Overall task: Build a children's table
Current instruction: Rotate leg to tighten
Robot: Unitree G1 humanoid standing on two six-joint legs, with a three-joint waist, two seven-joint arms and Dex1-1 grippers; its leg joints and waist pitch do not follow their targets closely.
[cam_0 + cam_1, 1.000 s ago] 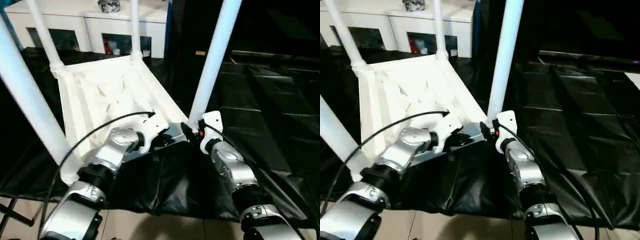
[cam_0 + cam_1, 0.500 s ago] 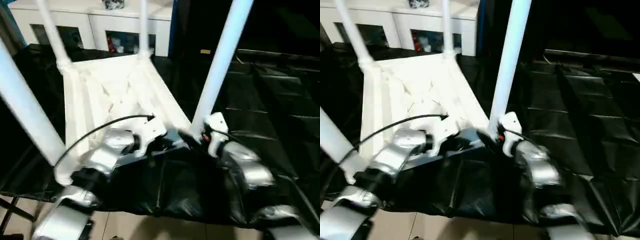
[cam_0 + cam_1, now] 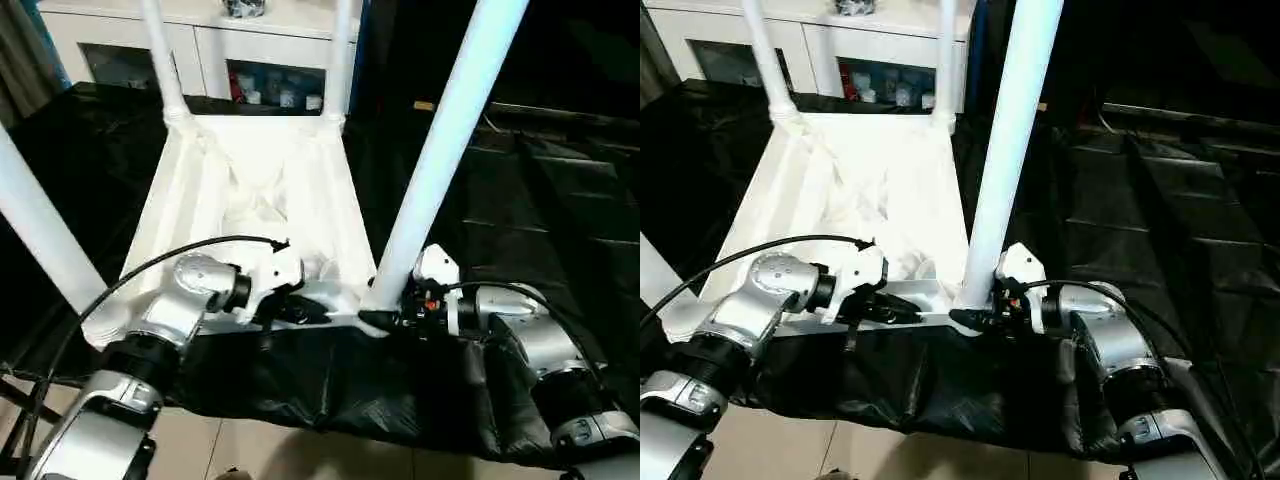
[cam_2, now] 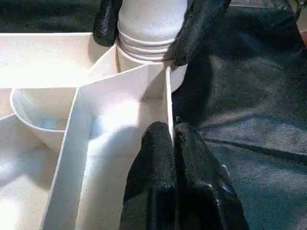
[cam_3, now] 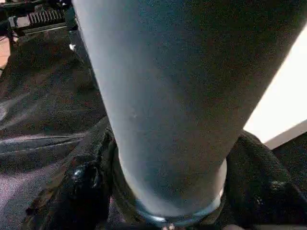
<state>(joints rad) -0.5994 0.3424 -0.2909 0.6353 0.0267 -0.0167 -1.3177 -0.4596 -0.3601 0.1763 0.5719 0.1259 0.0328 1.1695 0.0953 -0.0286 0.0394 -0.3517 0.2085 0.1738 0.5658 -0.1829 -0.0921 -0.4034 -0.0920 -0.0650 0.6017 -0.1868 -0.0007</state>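
Upside down on a counter (image 3: pixel 560 200) draped in crinkled, glossy black sheeting: white plastic table top (image 3: pixel 255 190), ribbed underside up, thin walls forming boxy cells beside round corner sockets. Standing upright from the corners: four smooth, tapered white tube legs, the near right leg (image 3: pixel 440 150) with a ridged collar at its base. Left tool (image 4: pixel 173 143) pinched shut on a thin upright rib of the top's near edge, black rubbery fingers pressed together. Right tool (image 3: pixel 385 320) clasped around the near right leg's collar, one dark finger (image 5: pixel 86 184) on each side. Beyond, a white cabinet (image 3: pixel 250 40) with open shelves.
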